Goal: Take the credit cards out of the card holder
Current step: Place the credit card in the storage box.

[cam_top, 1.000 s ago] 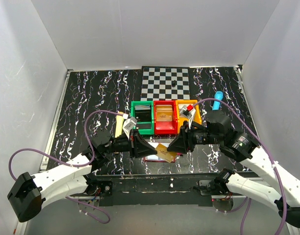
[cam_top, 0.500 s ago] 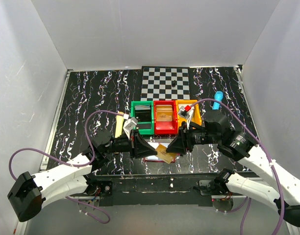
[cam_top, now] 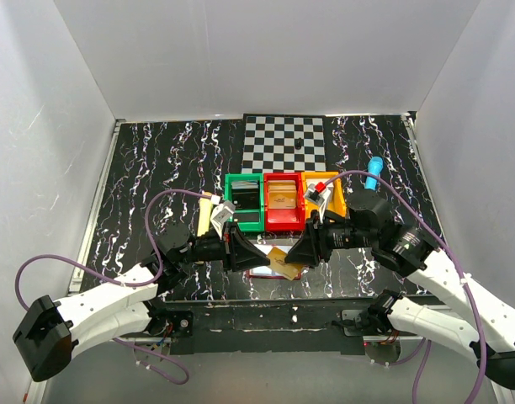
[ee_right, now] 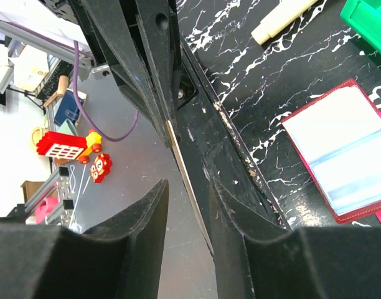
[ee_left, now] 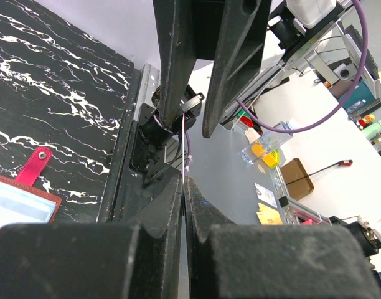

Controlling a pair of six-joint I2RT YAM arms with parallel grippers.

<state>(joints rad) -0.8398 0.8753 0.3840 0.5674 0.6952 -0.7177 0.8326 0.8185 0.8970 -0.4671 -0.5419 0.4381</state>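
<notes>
A: Nearest first. Fingers?

B: The left gripper (ee_left: 183,190) is pinching nearly flat, only a slit, and is gripping one end of the tan card (cam_top: 283,263). Its own wrist view is showing just a pale edge-on line there.

A: And the other?

B: The right gripper (ee_right: 189,187) is standing part-open, one finger on each side of the same card, with a gap showing beside it. It's not clamping, as far as I can see.

A: What is the top view adding?

B: The card's flat tan face, hanging tilted between the two tips above the table (cam_top: 156,168). The wrist views are only giving its edge.

A: Card holder?

B: The card holder (ee_right: 346,152) is lying open on the table near the front edge, well below the grippers. Its pale blue inside is facing up, with a red border round it. The right wrist view is showing almost all of it. The left wrist view is catching one corner plus a pink-red tab (ee_left: 33,165). From above, the grippers are hiding most of it.

A: Farther back?

B: A cream stick (cam_top: 204,215) is lying left of the green bin (cam_top: 245,202). The red bin (cam_top: 284,202) and orange bin (cam_top: 325,195) are sitting in a row with it; contents too small to tell. The right wrist view is catching only the stick's end and a green corner. Behind them the chequered board (cam_top: 284,143) is carrying a small dark piece (cam_top: 299,142). A blue cylinder (cam_top: 374,172) is lying off to the right. Only the top view is showing those.
</notes>
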